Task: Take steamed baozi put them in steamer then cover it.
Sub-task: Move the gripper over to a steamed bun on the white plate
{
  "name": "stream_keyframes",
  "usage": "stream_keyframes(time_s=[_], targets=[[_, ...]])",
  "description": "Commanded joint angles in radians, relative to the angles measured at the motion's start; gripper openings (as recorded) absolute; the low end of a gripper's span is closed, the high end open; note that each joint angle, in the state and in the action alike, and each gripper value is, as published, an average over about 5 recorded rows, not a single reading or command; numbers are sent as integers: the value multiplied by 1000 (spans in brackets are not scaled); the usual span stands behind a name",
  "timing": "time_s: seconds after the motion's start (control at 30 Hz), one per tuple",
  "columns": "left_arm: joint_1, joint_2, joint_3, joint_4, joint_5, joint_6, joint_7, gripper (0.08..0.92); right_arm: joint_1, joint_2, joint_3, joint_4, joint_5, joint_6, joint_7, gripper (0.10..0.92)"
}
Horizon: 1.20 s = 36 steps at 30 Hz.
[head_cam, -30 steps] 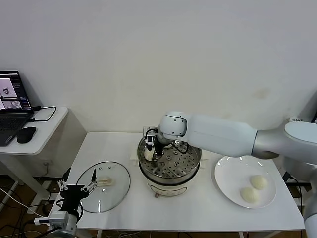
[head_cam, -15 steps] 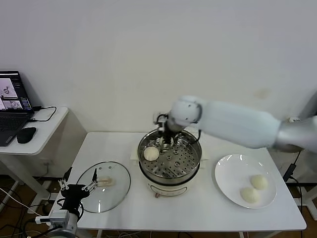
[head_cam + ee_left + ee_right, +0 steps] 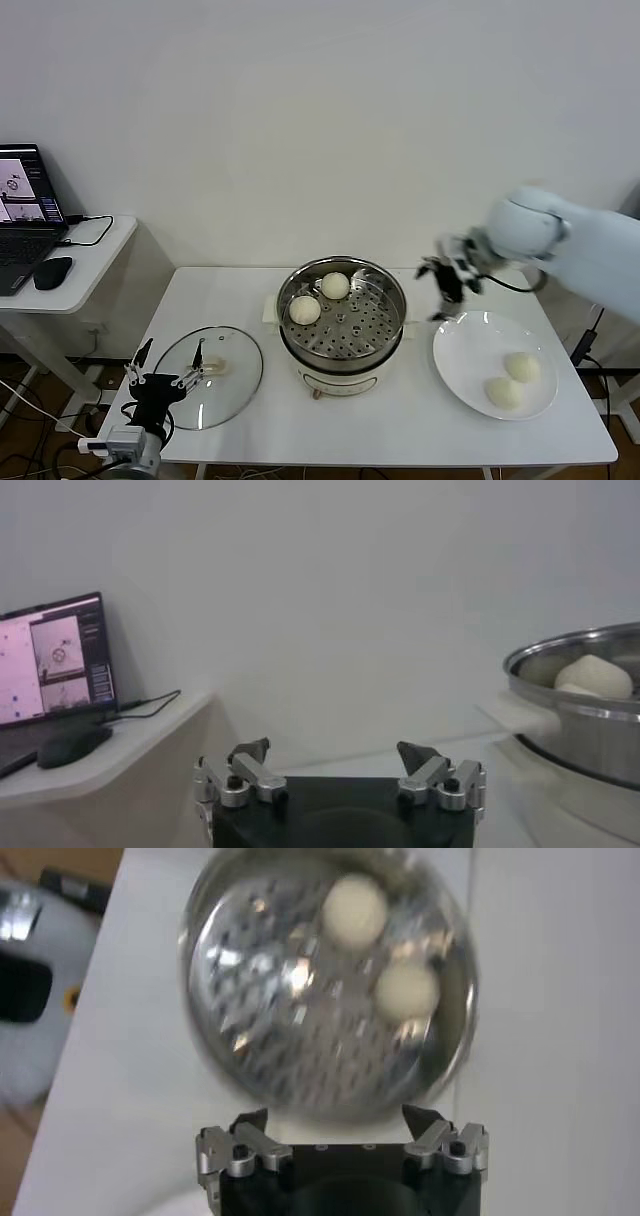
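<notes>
Two baozi in the steamer, two on the plate.
The steamer [image 3: 342, 320] holds two buns [image 3: 320, 298] on its far-left side; the cover [image 3: 209, 375] lies left. The right gripper [image 3: 448, 283], jaws apart and empty, hangs above the plate's [image 3: 470, 345] far edge, two buns [image 3: 513, 380] there. The left gripper [image 3: 165, 367], jaws apart, sits near-left.

The head camera looks forward and down over the whole counter [image 3: 250, 300] from the near side. The left wrist camera sits low at the near left corner, facing level toward the back wall. The right wrist camera hangs above, looking straight down. All three share the steamer [image 3: 341, 310] [image 3: 325, 978].
</notes>
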<state>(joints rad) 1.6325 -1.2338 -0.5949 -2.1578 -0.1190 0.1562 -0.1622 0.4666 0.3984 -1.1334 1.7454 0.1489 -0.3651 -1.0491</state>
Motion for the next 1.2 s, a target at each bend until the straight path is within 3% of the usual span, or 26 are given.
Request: stream_keyframes(time_s=[0.03,0.27,0.8,1.2], targets=[[0,-1,4,-1,3,0,0,823,-370,-312,226,84,-238,117,-45,822],[2,3,-1,2,7,2,0,823,-623,-311,366,33,-317,106,5,823],[8,-8,-14,18,15,3,0,823,-766,-110,436,-115,-314,93,83,823],[11,-13,-23,28,14,2,-1,823,-813,-47,487,-181,-311,86,99,792]])
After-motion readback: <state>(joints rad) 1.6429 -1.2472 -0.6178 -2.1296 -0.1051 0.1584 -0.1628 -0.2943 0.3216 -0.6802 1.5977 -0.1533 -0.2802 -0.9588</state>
